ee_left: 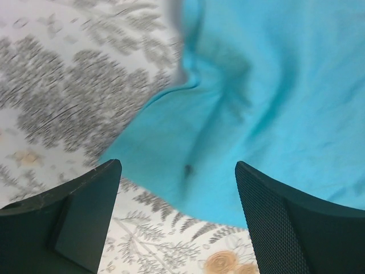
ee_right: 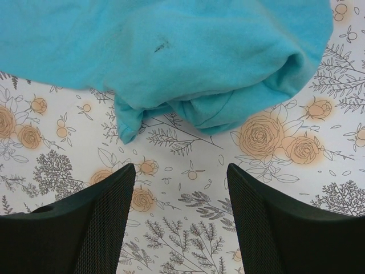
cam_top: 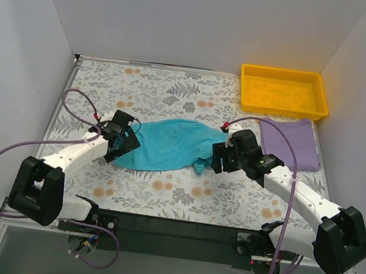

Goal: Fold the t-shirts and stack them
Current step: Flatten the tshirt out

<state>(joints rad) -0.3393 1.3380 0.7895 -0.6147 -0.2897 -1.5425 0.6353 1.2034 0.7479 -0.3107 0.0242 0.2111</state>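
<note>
The teal t-shirt [cam_top: 168, 145] lies crumpled in the middle of the floral table, between my two arms. Its left edge [ee_left: 251, 114] fills most of the left wrist view. The left gripper [cam_top: 119, 143] hangs over that edge, open, with nothing between its fingers [ee_left: 85, 200]. My right gripper [cam_top: 219, 161] stands open just off the shirt's bunched right end [ee_right: 188, 63], over bare table, and its fingers [ee_right: 102, 211] hold nothing. The lavender t-shirt [cam_top: 290, 142] lies folded flat at the right, below the tray.
A yellow plastic tray [cam_top: 283, 91] sits at the back right corner. White walls close in the table on the left, back and right. The right arm's purple cable [cam_top: 253, 122] arcs above the lavender shirt's left edge.
</note>
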